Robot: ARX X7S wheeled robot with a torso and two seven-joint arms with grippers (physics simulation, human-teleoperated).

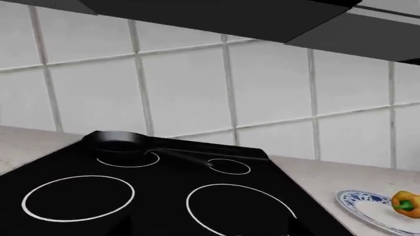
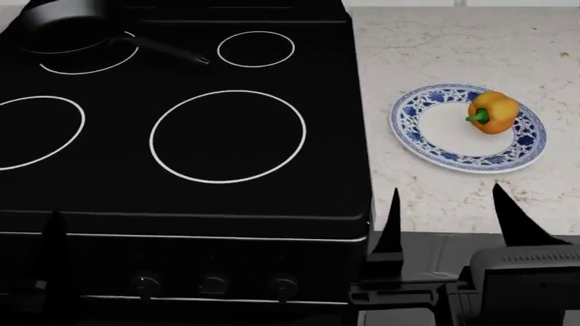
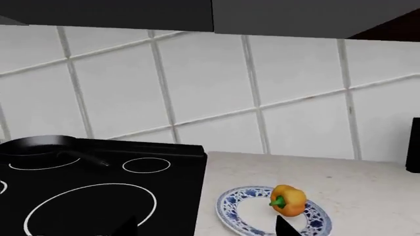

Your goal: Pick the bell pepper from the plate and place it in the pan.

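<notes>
The orange-yellow bell pepper (image 2: 492,112) lies on the far right part of the blue-rimmed white plate (image 2: 412,112), on the counter right of the stove. The black pan (image 2: 64,24) sits on the stove's back left burner, its handle pointing right. My right gripper (image 2: 449,224) is open and empty, low at the counter's front edge, just in front of the plate. My left gripper (image 2: 54,238) is at the stove's front left; only one finger shows there. In the left wrist view its faint tips stand wide apart, with nothing between them. The right wrist view shows the pepper (image 3: 287,199), the plate (image 3: 229,204) and the pan (image 3: 39,145).
The black stove top (image 2: 227,183) has white burner rings and a row of knobs (image 2: 213,282) on its front. A speckled counter (image 2: 435,47) runs to its right. A tiled wall (image 3: 210,88) and a dark hood (image 3: 262,14) stand behind.
</notes>
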